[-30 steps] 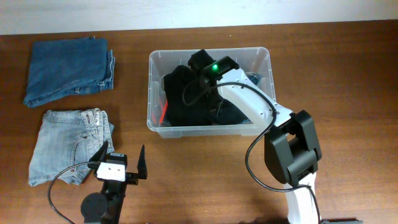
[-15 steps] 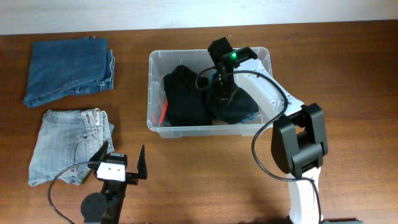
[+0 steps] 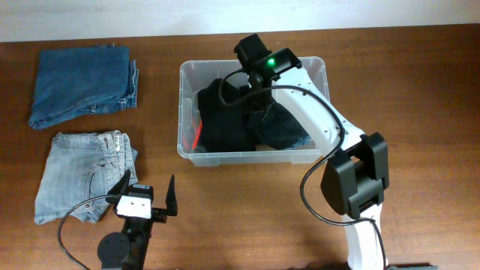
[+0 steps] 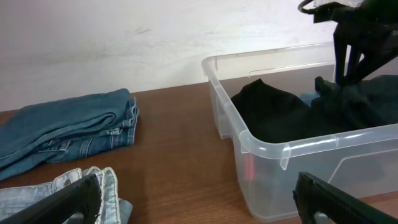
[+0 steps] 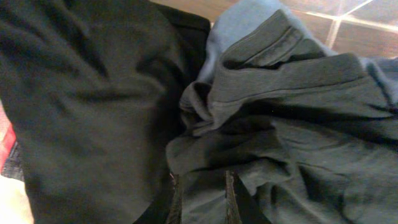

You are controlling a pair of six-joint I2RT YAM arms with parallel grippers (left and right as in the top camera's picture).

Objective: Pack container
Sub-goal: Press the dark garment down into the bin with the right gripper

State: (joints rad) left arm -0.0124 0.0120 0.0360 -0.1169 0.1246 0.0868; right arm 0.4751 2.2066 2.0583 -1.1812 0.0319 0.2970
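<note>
The clear plastic container stands mid-table and also shows in the left wrist view. It holds a black garment, a dark grey garment and something blue under them. My right gripper reaches down into the container. In the right wrist view its fingers are closed on a fold of the dark grey garment, beside the black garment. My left gripper is open and empty, well above the table in front of the container.
Folded dark blue jeans lie at the far left. Light blue jeans lie nearer, just left of my left gripper. A red item shows inside the container's left wall. A white wall runs behind the table.
My right arm swung right and then back to the far middle of the container, and the dark grey garment shifted with it. The left arm has not moved.
</note>
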